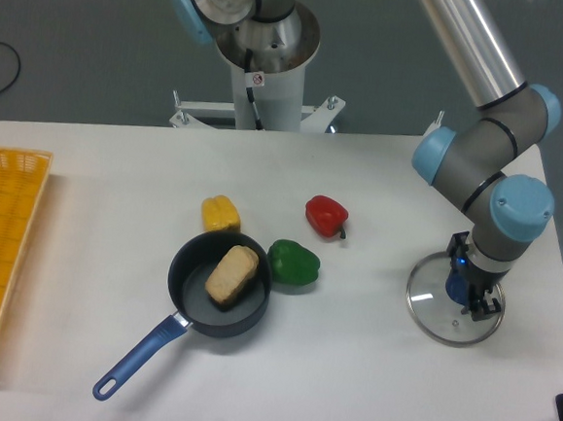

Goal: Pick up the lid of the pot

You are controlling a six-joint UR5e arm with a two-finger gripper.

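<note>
Beneath the gripper (475, 276), the lid (433, 315) is laid knob (458, 287) up, presumably for grasping; finger opening and any hold on the knob cannot be told.

We have room between the dark green pepper (294, 262) and the round clear glass lid (427, 316); beyond the pepper, a round black, blue-handled pan (245, 317) blocks us.
</note>
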